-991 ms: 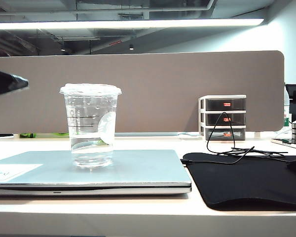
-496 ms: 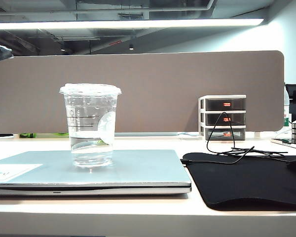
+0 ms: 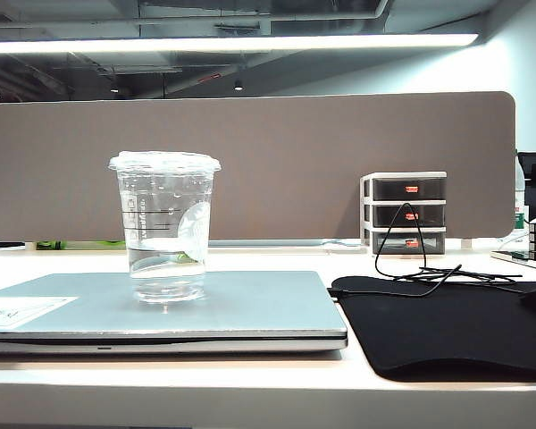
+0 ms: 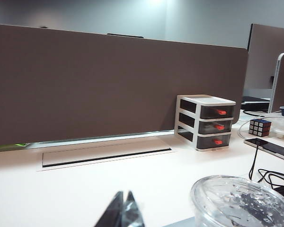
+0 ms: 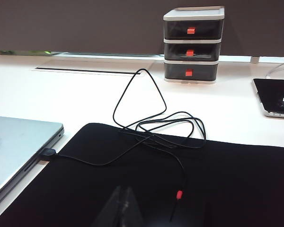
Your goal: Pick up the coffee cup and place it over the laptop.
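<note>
From the exterior, the coffee cup [image 3: 165,228] stands upright on the closed laptop [image 3: 250,308], apparently already placed; neither arm shows clearly. In the left wrist view, the left gripper [image 4: 123,210] is clenched and empty, the lidded cup just beside its tips. In the right wrist view, the right gripper [image 5: 123,205] looks closed, empty, over the black mat [image 5: 236,184] with its tangled cable [image 5: 151,127]. White desk, brown partition [image 3: 250,165].

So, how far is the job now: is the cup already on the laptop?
Done: the coffee cup stands upright on the closed laptop, lid on. In hand: nothing. The left pincer is shut and empty, close beside the cup's lid. The right pincer is shut too, above the black mat. Left: seemingly nothing.
</note>
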